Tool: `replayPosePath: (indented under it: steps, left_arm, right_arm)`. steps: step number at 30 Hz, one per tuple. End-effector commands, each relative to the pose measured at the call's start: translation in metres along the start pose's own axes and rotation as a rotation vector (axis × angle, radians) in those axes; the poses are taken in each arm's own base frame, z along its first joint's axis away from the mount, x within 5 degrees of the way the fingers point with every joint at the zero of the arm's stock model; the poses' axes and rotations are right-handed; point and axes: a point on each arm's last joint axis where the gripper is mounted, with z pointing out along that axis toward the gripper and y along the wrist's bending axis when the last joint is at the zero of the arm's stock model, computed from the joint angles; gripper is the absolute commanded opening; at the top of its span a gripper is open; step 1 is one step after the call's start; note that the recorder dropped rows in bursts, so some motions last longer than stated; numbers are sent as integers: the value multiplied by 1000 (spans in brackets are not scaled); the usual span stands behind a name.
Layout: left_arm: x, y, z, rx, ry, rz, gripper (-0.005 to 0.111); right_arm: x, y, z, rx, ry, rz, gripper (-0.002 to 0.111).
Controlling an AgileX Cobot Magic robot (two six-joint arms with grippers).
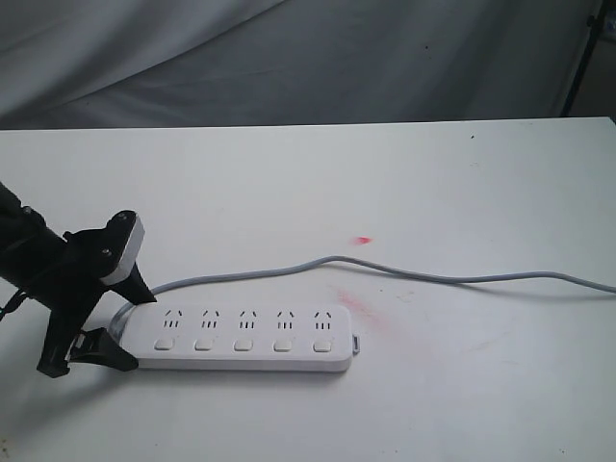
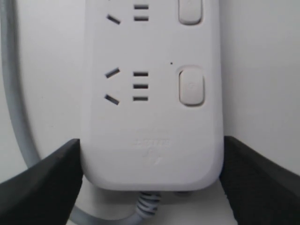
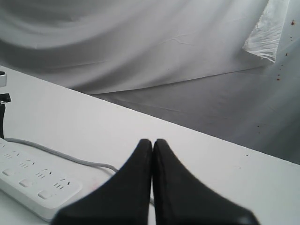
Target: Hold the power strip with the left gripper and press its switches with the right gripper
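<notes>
Clamping the power strip [image 1: 245, 339] at its cord end with the left gripper [image 1: 135, 329], flat on the table [image 1: 433, 192], long axis running away from that grip. Hovering beyond the strip's free end with the right gripper [image 3: 153, 141] pinched shut, nearest the last switches [image 1: 243, 344]. Absent from the exterior view; shown only by its own wrist camera.

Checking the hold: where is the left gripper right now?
In the exterior view the left gripper is at the lower left, its fingers against both sides of the cord end of the power strip.
</notes>
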Motion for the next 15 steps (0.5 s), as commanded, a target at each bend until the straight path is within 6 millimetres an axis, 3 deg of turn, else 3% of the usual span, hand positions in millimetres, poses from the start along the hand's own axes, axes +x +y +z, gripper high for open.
replayPosePath:
  steps: [1, 11, 15]
  left_arm:
    - [-1, -2, 2, 11, -8, 0, 67]
    - [-1, -2, 2, 11, -8, 4, 67]
    - [-1, -2, 2, 11, -8, 4, 67]
  right_arm:
    - [1, 0, 0, 7, 1, -7, 0]
    - [1, 0, 0, 5, 4, 6, 0]
    - [0, 3, -3, -53, 124, -3, 0]
